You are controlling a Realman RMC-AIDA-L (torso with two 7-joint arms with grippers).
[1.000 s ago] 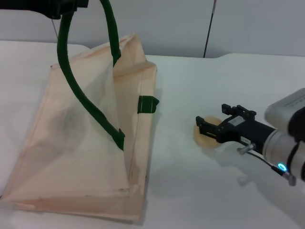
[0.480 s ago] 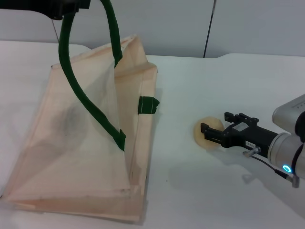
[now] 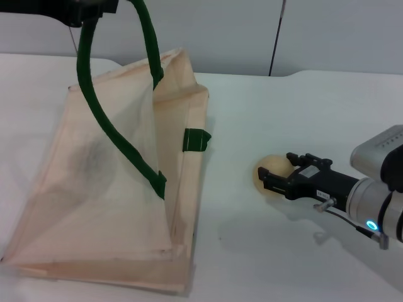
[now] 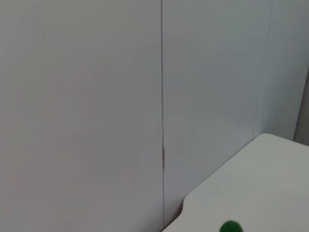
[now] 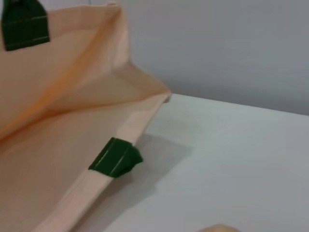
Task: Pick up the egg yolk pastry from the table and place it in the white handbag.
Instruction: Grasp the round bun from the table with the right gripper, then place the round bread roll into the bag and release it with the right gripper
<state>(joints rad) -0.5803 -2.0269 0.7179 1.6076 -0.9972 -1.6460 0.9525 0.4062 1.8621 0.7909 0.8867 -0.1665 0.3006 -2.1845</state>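
The right gripper (image 3: pixel 272 179) has its black fingers open around the small pale yellow domed egg yolk pastry (image 3: pixel 269 173), still on the white table (image 3: pixel 302 113). Placing remains: the cream fabric handbag (image 3: pixel 126 182) with green handles lies well beyond its fingertips, mouth held up by the left gripper (image 3: pixel 85 7), whose grip I cannot tell.

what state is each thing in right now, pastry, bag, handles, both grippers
egg yolk pastry: on the table, between the right gripper's fingers, not lifted
white handbag: lying on the table, mouth pulled open
green handle: held up by the left gripper
other green handle: only its end shows at the bag's edge
left gripper: raised above the bag, at the handle
right gripper: low at the pastry
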